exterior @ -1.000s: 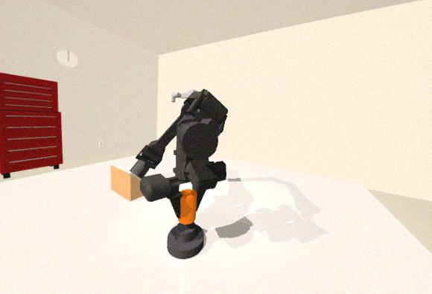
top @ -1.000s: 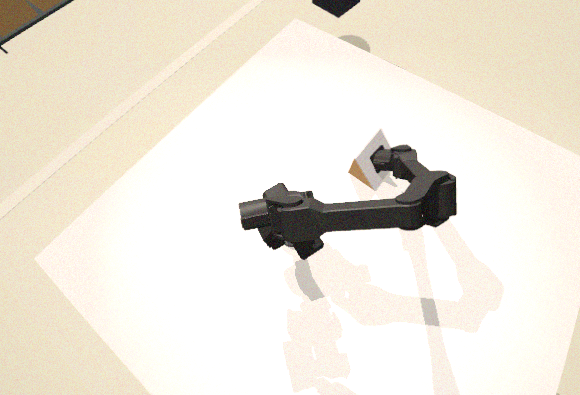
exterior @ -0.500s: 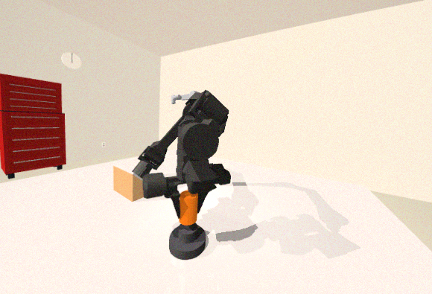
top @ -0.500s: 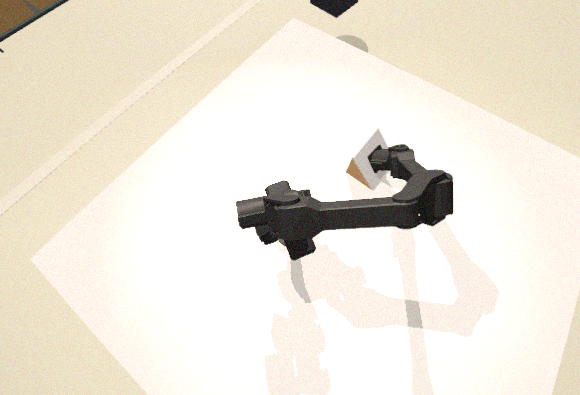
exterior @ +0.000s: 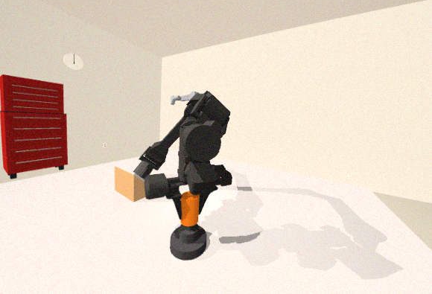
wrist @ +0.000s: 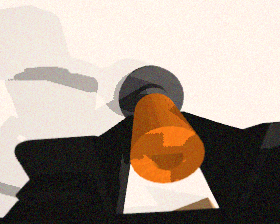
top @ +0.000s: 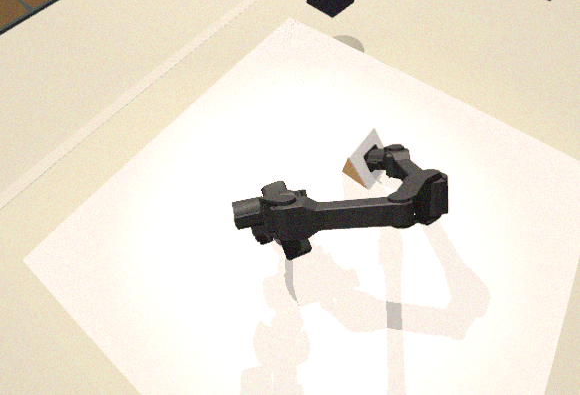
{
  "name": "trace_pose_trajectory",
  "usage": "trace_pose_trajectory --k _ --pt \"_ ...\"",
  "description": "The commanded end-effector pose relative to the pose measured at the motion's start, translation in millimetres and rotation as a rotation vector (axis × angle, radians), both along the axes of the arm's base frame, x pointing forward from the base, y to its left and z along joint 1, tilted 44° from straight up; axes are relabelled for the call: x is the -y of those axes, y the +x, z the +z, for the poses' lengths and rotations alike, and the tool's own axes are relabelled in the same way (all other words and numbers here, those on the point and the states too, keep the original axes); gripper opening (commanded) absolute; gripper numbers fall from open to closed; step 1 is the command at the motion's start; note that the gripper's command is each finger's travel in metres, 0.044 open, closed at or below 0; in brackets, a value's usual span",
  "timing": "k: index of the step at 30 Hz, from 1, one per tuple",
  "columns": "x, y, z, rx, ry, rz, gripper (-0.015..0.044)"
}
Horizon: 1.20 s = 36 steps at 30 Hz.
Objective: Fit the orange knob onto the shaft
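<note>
Knob at pedestal
Your pincer grips orange knob above pedestal; prob. alignment step, next: twist w/ light downward push.

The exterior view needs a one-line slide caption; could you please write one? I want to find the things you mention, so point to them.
The tool (exterior: 190,211) (wrist: 155,118) grips the orange knob (exterior: 190,211) (wrist: 167,137) upright above the dark round pedestal (exterior: 187,251) (wrist: 172,89).

The white tabletop is shared by all views: seen steeply from above, viewed low from the near side, and looked down upon closely past the gripper.
</note>
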<state>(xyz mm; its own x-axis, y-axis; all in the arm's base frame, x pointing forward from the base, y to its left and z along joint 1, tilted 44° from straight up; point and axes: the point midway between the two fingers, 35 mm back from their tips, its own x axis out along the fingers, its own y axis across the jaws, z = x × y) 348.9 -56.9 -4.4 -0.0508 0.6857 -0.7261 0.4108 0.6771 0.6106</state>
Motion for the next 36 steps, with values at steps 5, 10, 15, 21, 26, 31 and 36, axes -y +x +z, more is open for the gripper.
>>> trace_pose_trajectory --k 5,10,15,21,26,31,36 --pt "-0.3 -0.8 -0.7 -0.001 0.000 -0.004 0.0000" --pt "0.5 -1.2 0.2 -0.001 0.000 -0.004 0.0000" --pt "3.4 -1.2 3.1 -0.002 0.000 -0.004 0.0000" --pt "4.0 -0.4 2.5 -0.117 -0.009 -0.126 0.0000" --pt "3.8 0.6 1.3 -0.145 -0.011 -0.156 0.0000" --pt "2.7 0.1 1.8 -0.145 -0.011 -0.156 0.0000" --pt "1.2 -1.2 1.0 -0.145 -0.011 -0.156 0.0000"
